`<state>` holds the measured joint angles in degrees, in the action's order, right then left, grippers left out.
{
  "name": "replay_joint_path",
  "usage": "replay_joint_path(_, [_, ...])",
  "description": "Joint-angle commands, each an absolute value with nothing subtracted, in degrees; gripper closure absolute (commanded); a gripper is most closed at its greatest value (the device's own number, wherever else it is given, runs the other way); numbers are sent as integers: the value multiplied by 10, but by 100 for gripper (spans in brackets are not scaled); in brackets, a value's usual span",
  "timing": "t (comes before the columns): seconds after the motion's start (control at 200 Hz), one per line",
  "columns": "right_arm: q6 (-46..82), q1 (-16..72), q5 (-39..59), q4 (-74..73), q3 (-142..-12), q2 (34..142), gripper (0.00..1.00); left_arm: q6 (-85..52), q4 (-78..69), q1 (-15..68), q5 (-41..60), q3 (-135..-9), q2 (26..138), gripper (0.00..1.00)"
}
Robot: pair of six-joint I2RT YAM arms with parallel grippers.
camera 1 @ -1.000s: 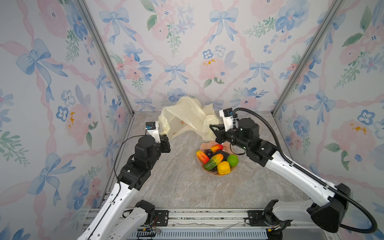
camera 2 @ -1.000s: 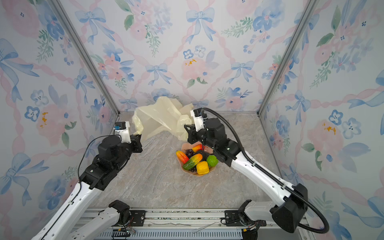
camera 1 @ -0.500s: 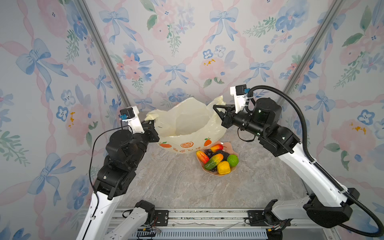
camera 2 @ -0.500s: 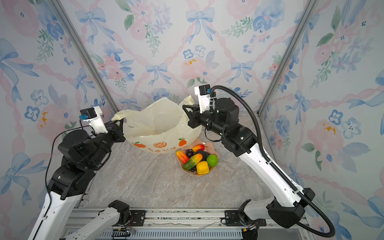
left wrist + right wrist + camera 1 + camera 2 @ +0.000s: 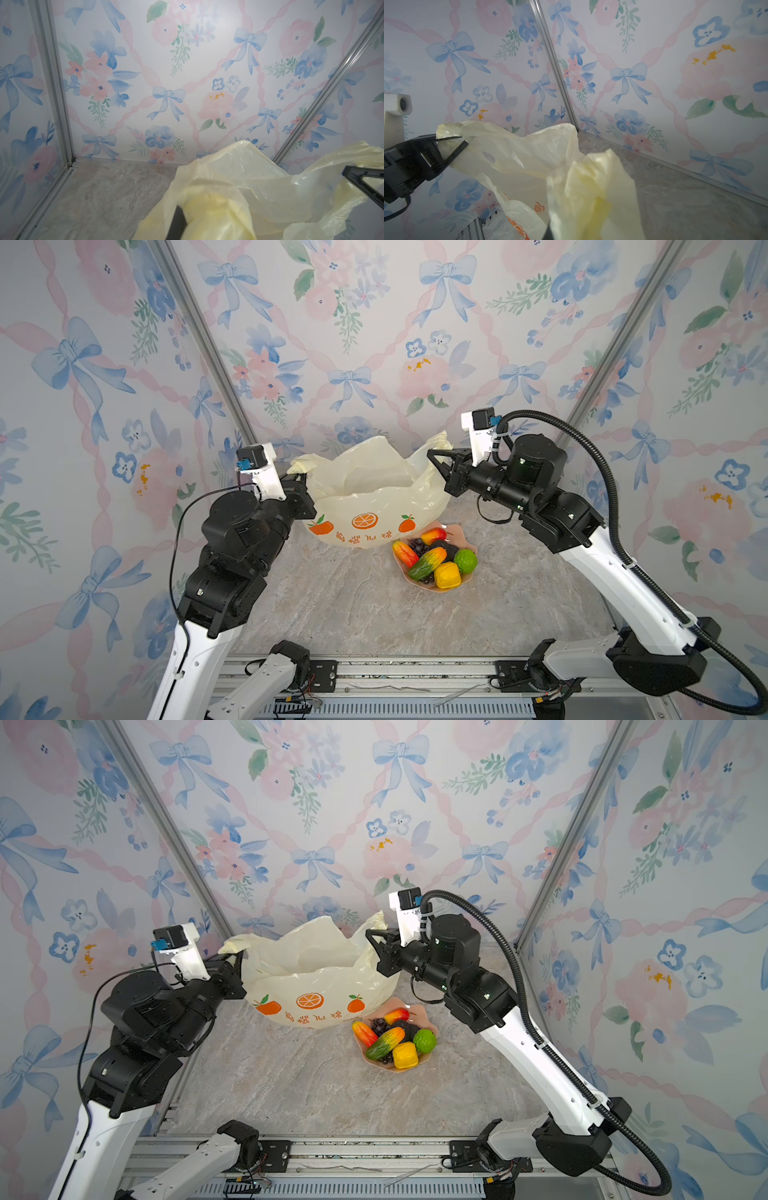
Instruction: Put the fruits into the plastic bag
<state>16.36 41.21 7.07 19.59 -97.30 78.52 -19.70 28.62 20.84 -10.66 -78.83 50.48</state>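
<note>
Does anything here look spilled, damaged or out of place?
Nothing stands out. The left gripper and right gripper each pinch a handle of the plastic bag, holding it open; it is wrinkled, but no tear shows. All fruits sit in the pink dish, none on the table.

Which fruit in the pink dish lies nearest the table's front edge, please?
The yellow bell pepper: the only all-yellow piece, at the pink dish's front rim; the green lime and the rest lie farther back.

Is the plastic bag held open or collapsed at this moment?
Open: the left gripper and right gripper pinch opposite ends of the plastic bag, spreading its mouth.
</note>
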Motion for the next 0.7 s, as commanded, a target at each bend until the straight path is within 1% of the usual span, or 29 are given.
replay_joint_path(0.0, [137, 397, 59, 190, -987, 821, 100, -177, 299, 193, -109, -771, 543, 100])
replay_joint_path(0.11, [89, 387, 35, 178, -1043, 875, 100, -176, 298, 150, -70, -814, 620, 100])
replay_joint_path(0.205, [71, 375, 13, 169, -1140, 924, 100, -179, 297, 133, -41, -918, 693, 100])
replay_joint_path(0.28, [61, 376, 10, 182, -1246, 964, 100, -177, 296, 136, -35, -1016, 733, 100])
replay_joint_path(0.375, [24, 396, 4, 193, -1366, 992, 100, -160, 295, 159, -65, -1127, 761, 100])
replay_joint_path(0.465, [-45, 443, -11, 190, -1426, 985, 100, -129, 290, 192, -92, -1199, 768, 100])
replay_joint_path(0.525, [-88, 478, -13, 158, -1395, 953, 100, -103, 268, 225, -108, -1202, 746, 100])
replay_joint_path(0.58, [-115, 507, -15, 100, -1307, 897, 100, -85, 211, 248, -120, -1142, 696, 100])
replay_joint_path(0.67, [-118, 523, -23, 6, -1121, 816, 100, -74, 72, 252, -153, -945, 572, 100])
replay_joint_path(0.695, [-111, 520, -32, -6, -1088, 804, 100, -69, 47, 252, -170, -893, 538, 100])
